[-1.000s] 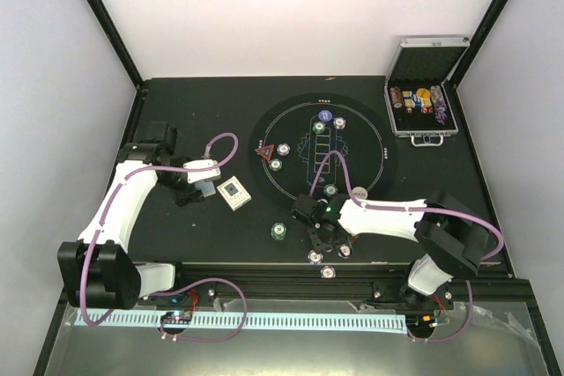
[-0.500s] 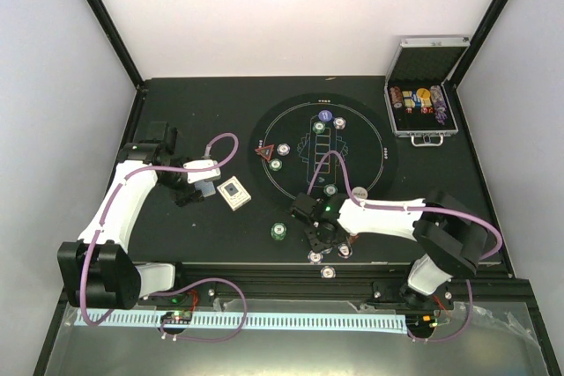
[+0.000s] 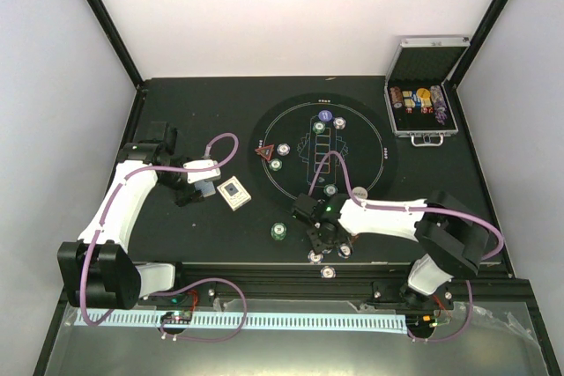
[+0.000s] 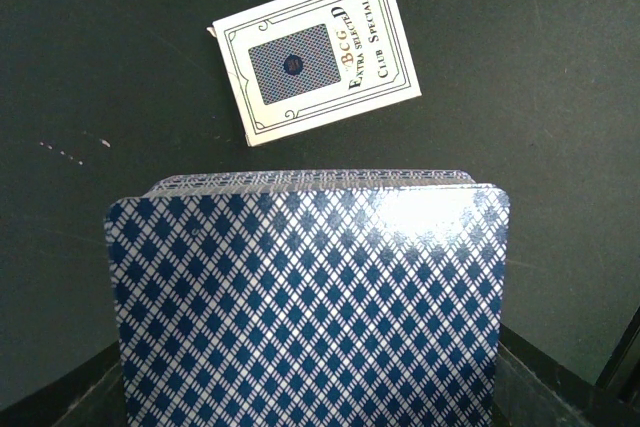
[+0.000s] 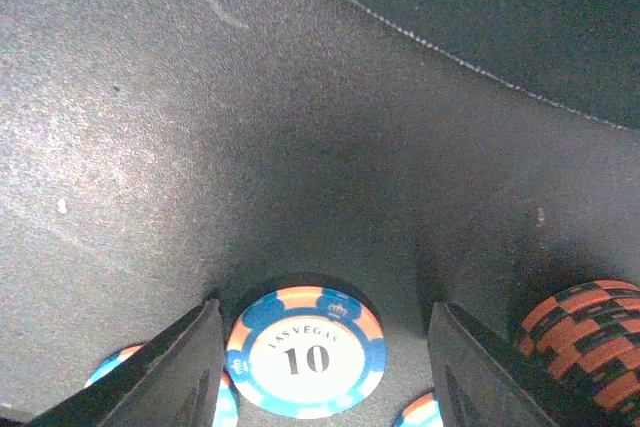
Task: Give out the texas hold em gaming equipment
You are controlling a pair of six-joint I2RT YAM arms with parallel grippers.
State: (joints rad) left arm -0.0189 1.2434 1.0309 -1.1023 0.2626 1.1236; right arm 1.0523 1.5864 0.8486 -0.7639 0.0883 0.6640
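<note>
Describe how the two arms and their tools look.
Left arm and right arm: white links, black joints, a lilac cable looping along each. Left tool and right tool: black, with flat dark fingers. A green light glows by the right wrist.

The playing cards (image 4: 310, 297) are glossy; their box (image 4: 315, 52) looks like smooth printed cardboard. The surface (image 5: 150, 127) is matt, finely grainy. The blue chip (image 5: 305, 352) appears smooth plastic; the case (image 3: 429, 59) shiny metal.

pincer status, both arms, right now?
Left pincer: shut on the deck of blue-backed playing cards.
Right pincer: open, straddling the blue-orange 10 chip, holding nothing.
</note>
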